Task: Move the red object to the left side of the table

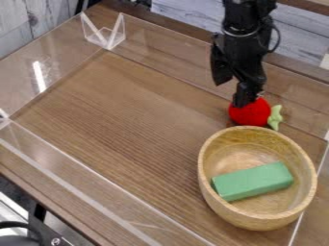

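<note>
1. The pincer (232,88) is released, its jaws apart, just beside the red toy in this view; its dark tips blur together, and whether one touches the toy is unclear.
2. The red toy (249,111) lies on the worktop (122,110) near the picture's right side, its yellow-green leafy tip pointing right; its upper edge near the pincer is hard to make out.
3. Just below it in the view, the wooden bowl (206,183) holds a green block (252,182); the block's underside is hidden.
4. A clear stand (103,35) at upper left is faint.
5. Black cables (29,227) are cut off at lower left.
</note>
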You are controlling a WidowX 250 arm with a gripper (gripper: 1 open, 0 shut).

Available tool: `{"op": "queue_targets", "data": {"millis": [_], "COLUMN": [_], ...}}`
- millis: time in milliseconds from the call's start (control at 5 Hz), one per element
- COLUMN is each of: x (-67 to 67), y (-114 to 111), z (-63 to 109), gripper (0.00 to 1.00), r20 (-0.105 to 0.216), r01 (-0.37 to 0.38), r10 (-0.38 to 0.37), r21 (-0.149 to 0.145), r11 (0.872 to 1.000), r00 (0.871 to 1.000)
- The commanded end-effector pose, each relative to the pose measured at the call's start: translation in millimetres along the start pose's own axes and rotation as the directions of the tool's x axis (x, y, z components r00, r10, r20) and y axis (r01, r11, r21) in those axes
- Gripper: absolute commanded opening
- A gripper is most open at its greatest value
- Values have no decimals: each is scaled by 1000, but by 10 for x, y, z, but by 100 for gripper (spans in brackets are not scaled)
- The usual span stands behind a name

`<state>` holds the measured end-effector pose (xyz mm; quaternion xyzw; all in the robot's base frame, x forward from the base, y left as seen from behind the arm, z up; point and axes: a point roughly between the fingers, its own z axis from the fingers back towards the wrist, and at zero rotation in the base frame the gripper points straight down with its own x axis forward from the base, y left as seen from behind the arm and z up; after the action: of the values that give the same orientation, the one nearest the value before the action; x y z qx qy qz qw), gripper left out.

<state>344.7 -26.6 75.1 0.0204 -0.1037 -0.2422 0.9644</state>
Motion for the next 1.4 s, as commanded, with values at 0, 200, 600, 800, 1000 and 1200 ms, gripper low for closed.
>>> {"op": "queue_targets", "data": {"millis": [0, 200, 600, 800, 1000, 1200], "x": [88, 126, 304, 292, 283, 206], "y": [-71, -211, -309, -272, -238, -213], "z": [40, -31, -4, 138, 263, -2], "gripper": [100, 100, 100, 100, 100, 100], "r20": [37, 28, 19, 33, 51, 32], "r01": [66, 103, 104, 114, 117, 105], "r10": [-66, -103, -104, -114, -117, -104], "r21": [-7, -21, -10, -8, -1, -18], "r11": [998, 994, 995, 993, 993, 994], "r00": [997, 994, 994, 993, 992, 994]}}
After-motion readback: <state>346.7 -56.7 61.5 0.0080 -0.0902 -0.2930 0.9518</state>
